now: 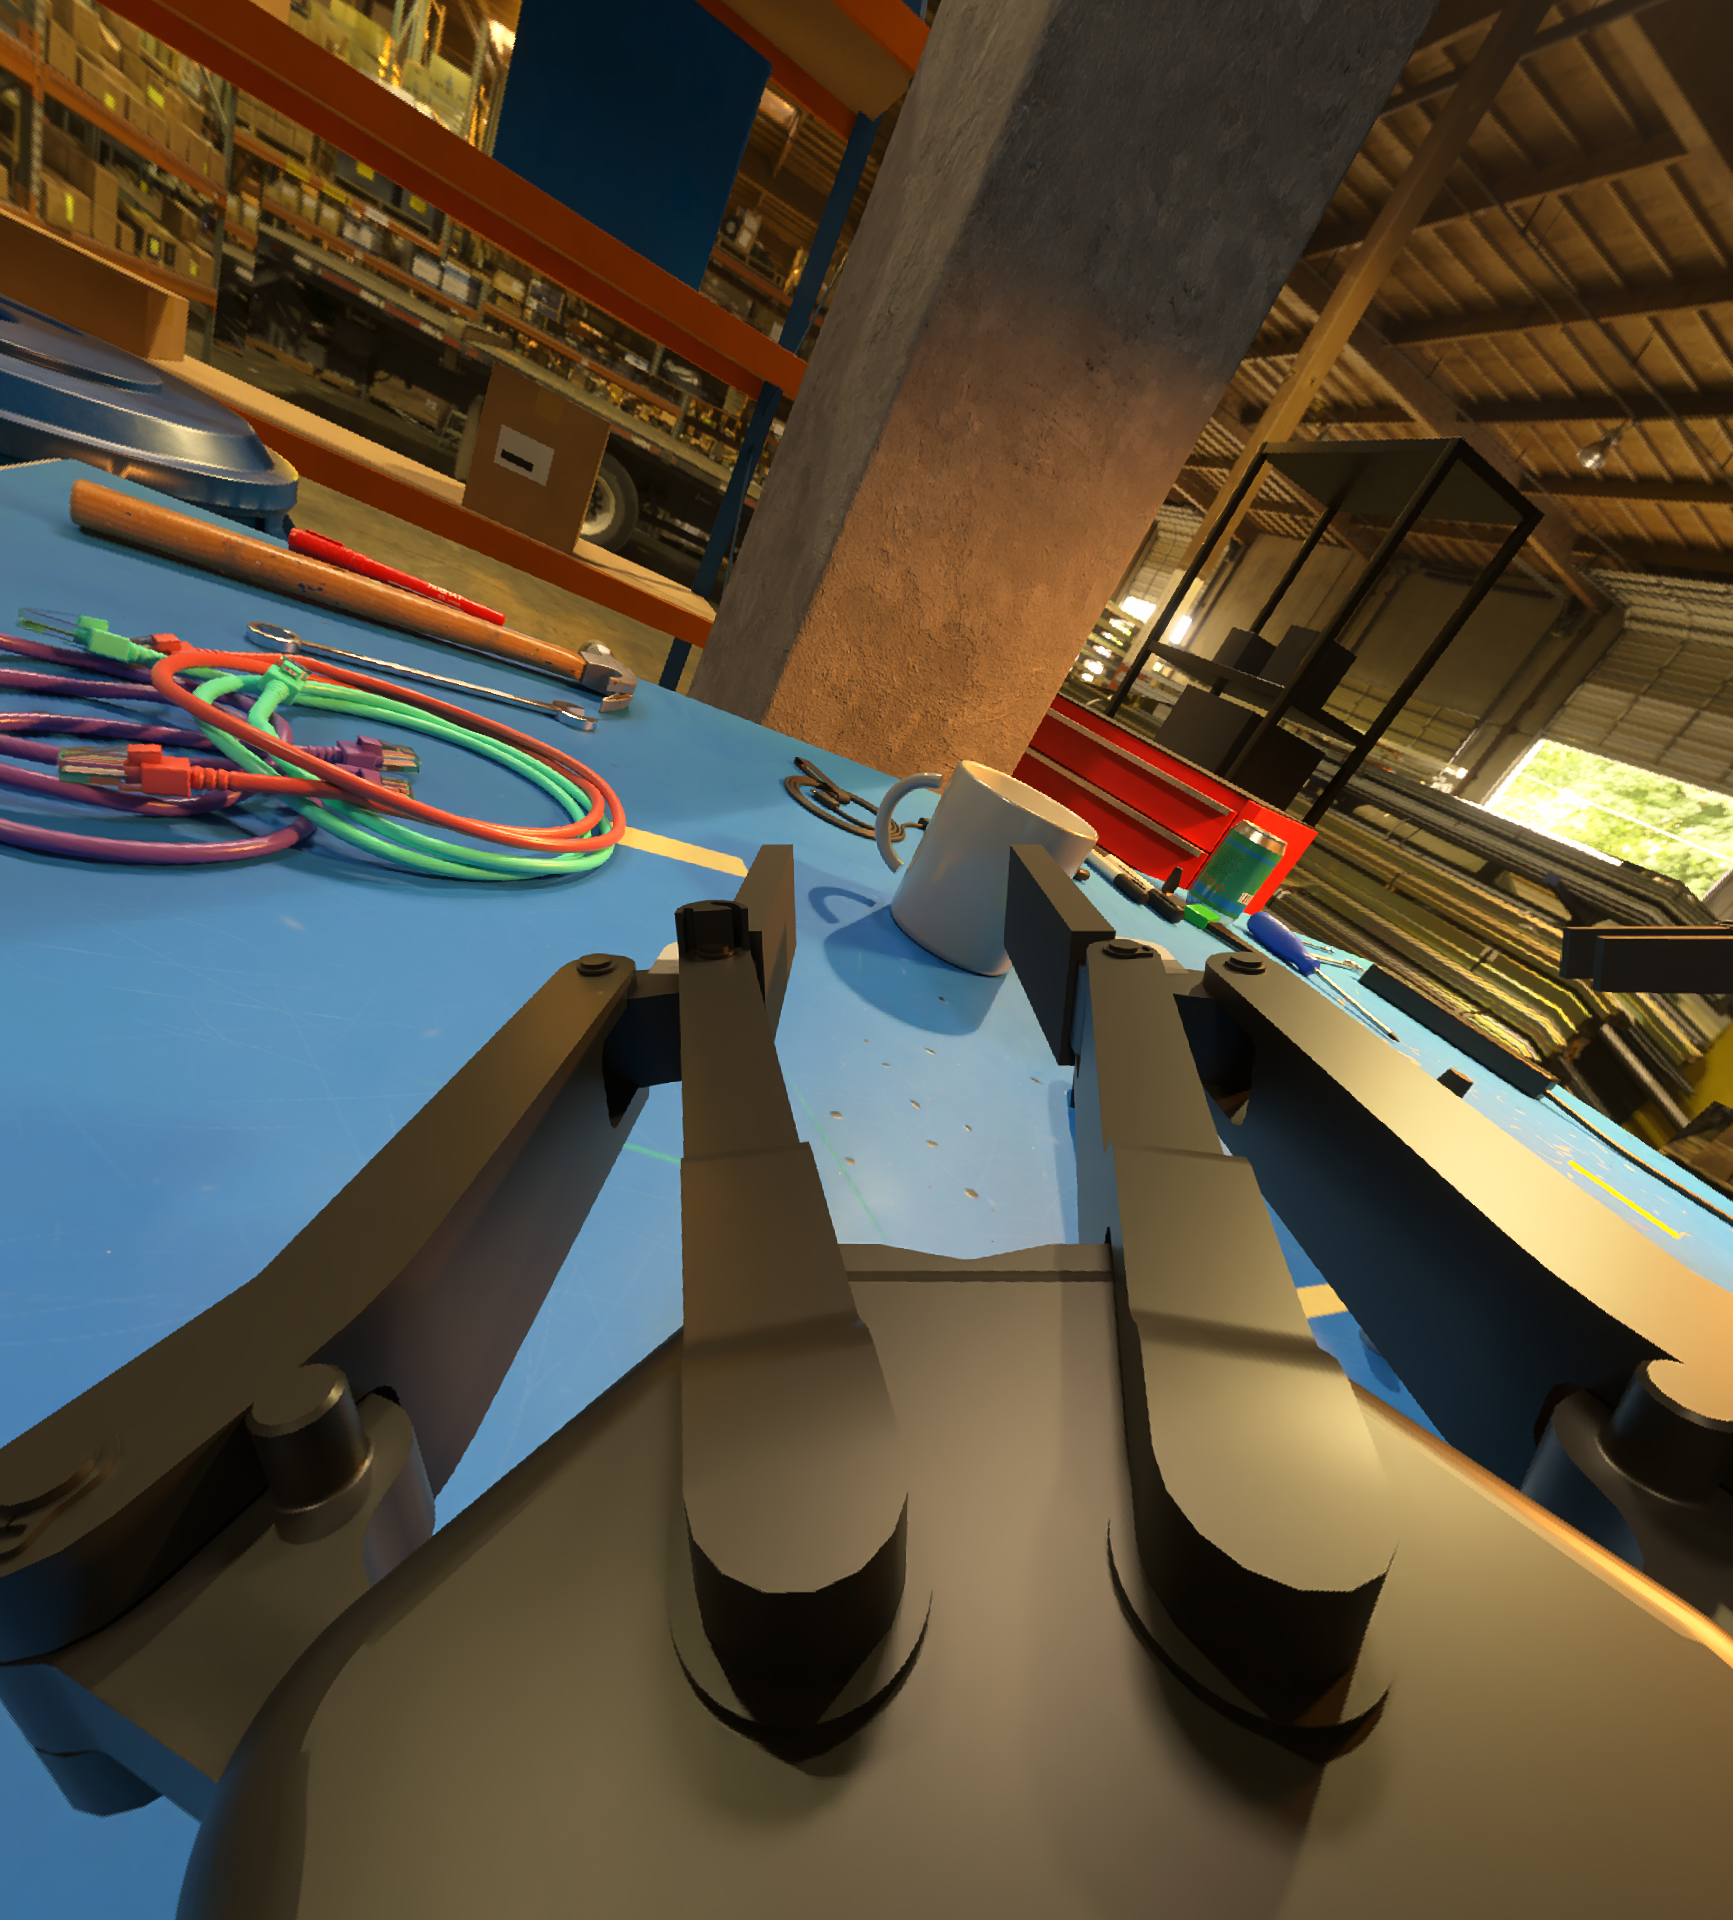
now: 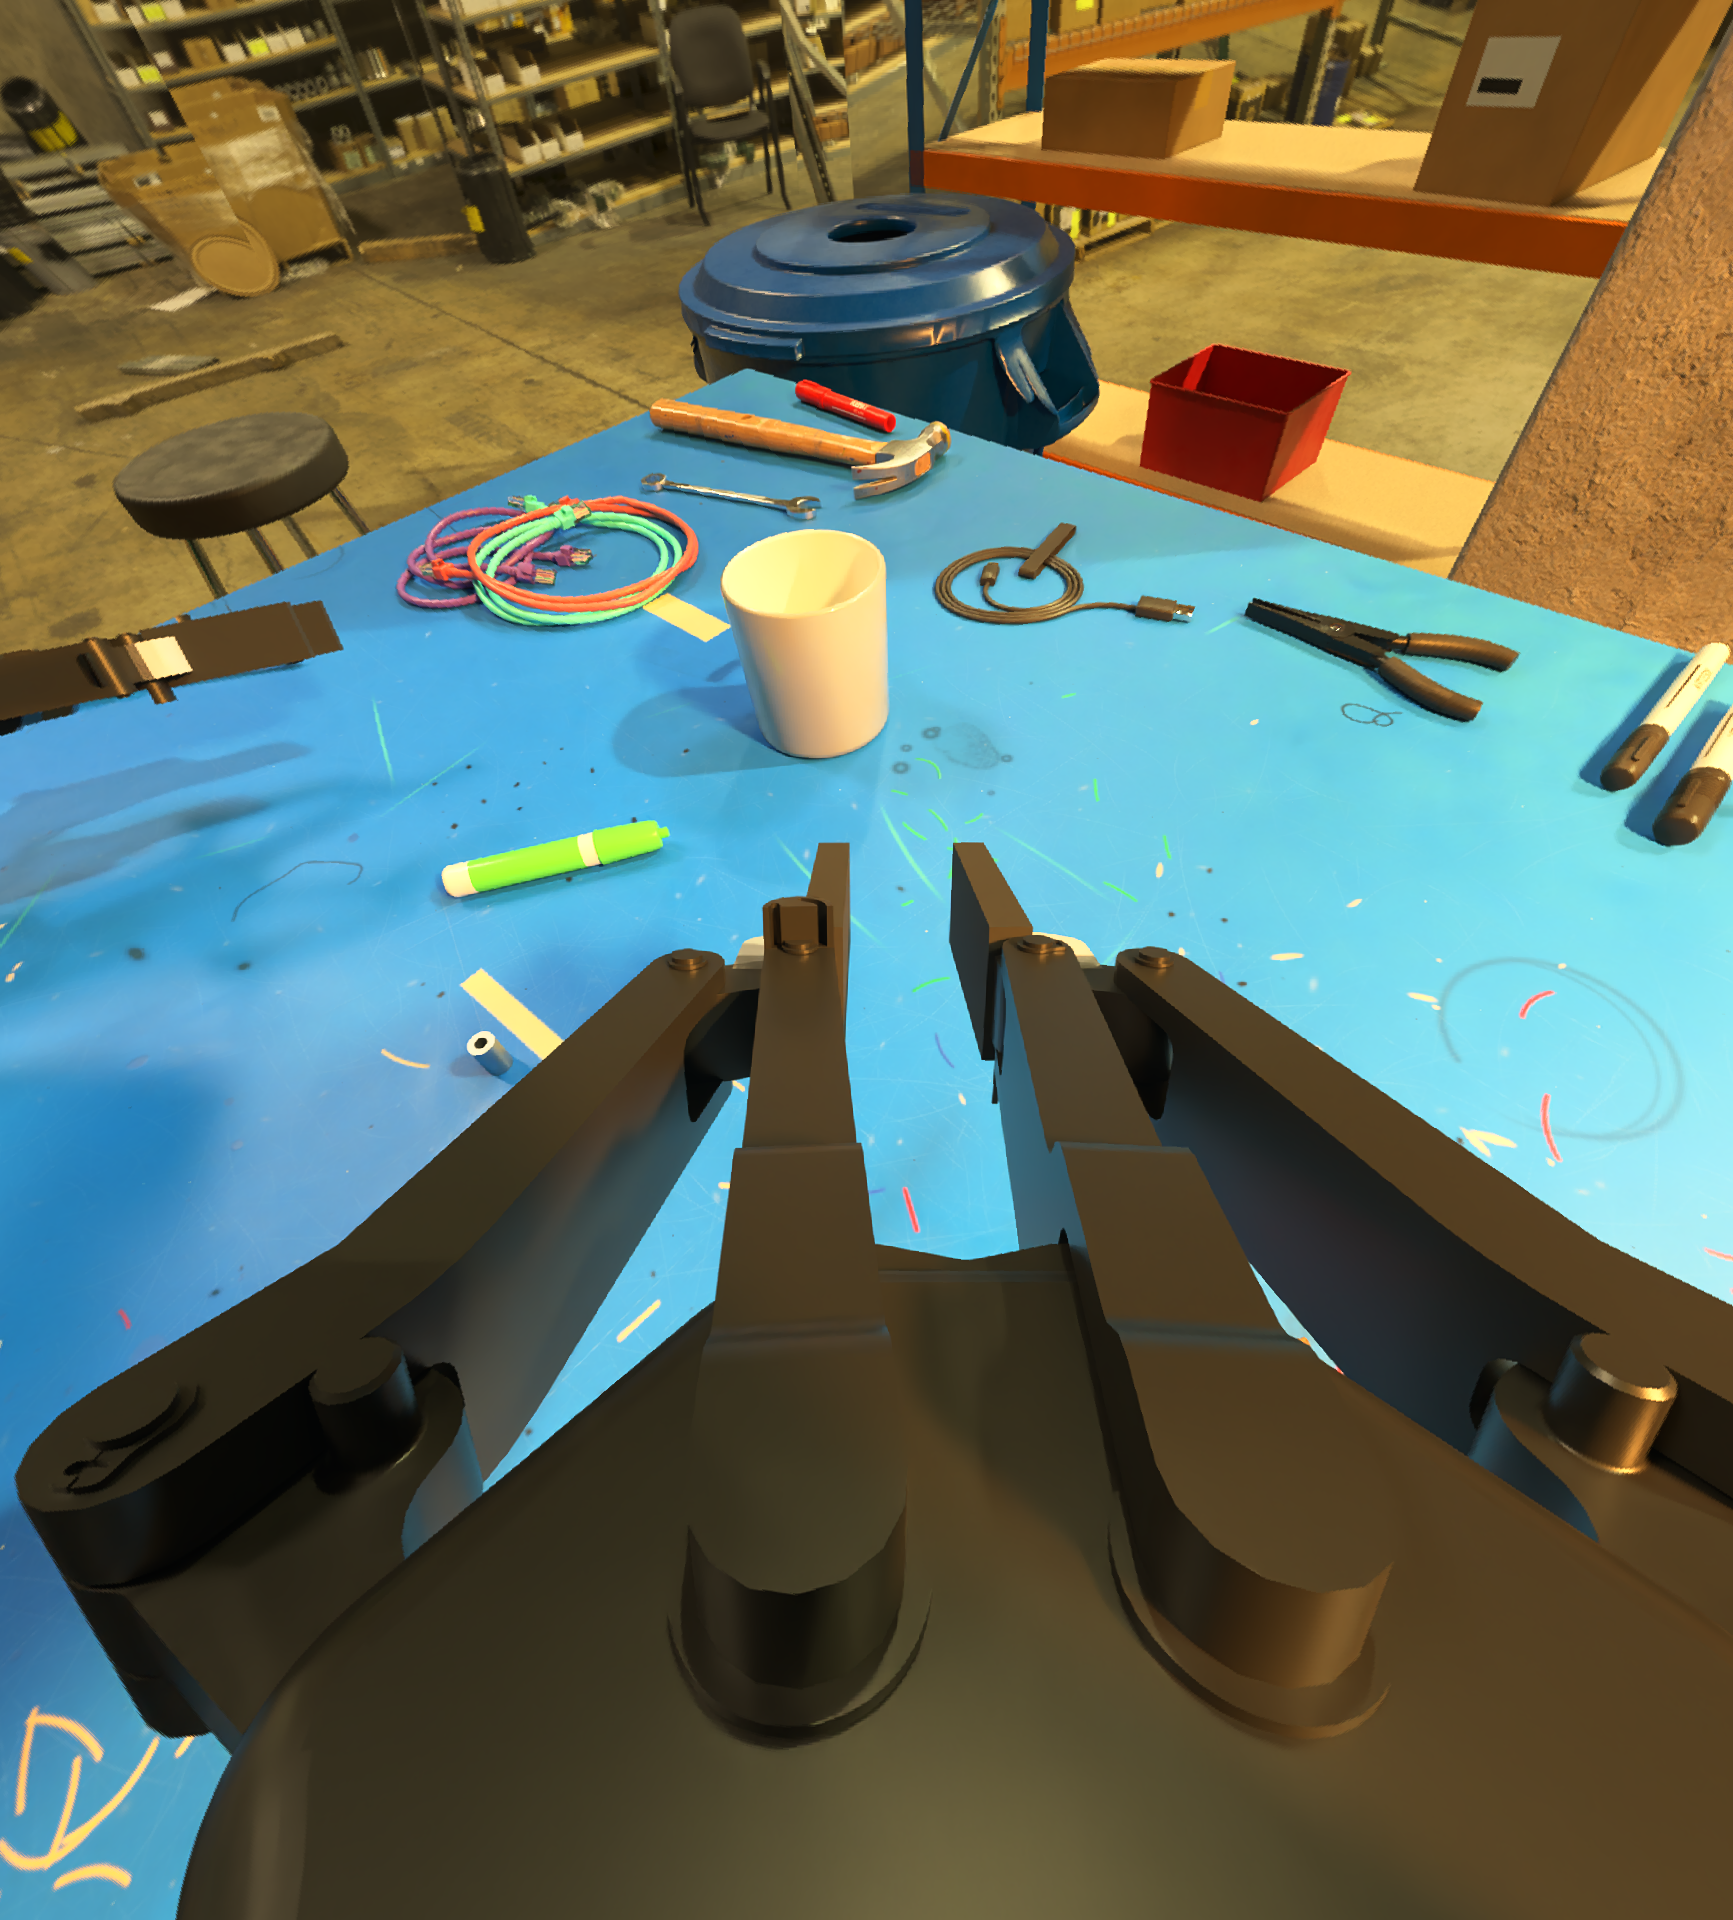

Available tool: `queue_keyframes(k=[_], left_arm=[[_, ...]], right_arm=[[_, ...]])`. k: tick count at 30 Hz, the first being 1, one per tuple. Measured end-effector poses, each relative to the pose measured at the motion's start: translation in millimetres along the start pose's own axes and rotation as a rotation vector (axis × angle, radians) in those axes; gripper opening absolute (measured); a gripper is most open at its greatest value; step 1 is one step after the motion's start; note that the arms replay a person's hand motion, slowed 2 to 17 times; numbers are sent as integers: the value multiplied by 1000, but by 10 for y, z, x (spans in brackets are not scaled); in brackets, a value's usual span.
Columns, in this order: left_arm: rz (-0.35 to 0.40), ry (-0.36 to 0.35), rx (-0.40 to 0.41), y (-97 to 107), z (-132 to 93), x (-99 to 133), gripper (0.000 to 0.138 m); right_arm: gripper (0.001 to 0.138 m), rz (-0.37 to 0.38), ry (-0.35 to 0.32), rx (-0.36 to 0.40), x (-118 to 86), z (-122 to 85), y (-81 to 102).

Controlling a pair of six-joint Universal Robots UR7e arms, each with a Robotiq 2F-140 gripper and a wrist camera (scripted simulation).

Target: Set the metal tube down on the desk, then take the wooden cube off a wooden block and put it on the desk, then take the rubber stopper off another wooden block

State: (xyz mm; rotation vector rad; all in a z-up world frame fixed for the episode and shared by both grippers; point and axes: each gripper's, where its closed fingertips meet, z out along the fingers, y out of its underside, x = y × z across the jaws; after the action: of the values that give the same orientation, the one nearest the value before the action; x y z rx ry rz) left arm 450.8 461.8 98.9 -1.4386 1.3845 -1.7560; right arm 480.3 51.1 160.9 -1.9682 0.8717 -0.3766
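Right wrist view: the metal tube [image 2: 489, 1051] lies on its side on the blue desk [image 2: 1257, 883], at centre left of the frame, touching a strip of tan tape. It is free of both grippers, so the first step appears done. The right gripper [image 2: 898, 868] hangs above the desk with its jaws parted and nothing between them; the tube sits to the lower left of its fingertips, near but apart, beside the left finger linkage. A green marker [image 2: 555, 858] lies above the tube, and a white cup [image 2: 810, 644] stands upper centre.

Left wrist view: the left gripper [image 1: 903, 883] is likewise spread and empty, aimed low across the desk toward the cup [image 1: 987, 868], which shows between its fingertips but farther off. Coiled cables [image 1: 270, 748] occupy the left of the frame.

Neither view shows a wooden cube, rubber stopper or wooden block; both later steps seem outstanding, and those objects' positions cannot be told.
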Motion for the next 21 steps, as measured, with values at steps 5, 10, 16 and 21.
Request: queue_keyframes(k=[5,10,16,21], left_arm=[[1,0,-1,0,1,1,55],[2,1,-1,1,0,2,55],[2,1,0,-1,-1,3,55],[2,0,1,-1,-2,2,55]], right_arm=[[25,4,0,-3,-1,-8,26],[25,5,4,-2,8,-23,34],[25,5,12,3,34,-53,23],[25,4,23,11,68,-92,-1]])
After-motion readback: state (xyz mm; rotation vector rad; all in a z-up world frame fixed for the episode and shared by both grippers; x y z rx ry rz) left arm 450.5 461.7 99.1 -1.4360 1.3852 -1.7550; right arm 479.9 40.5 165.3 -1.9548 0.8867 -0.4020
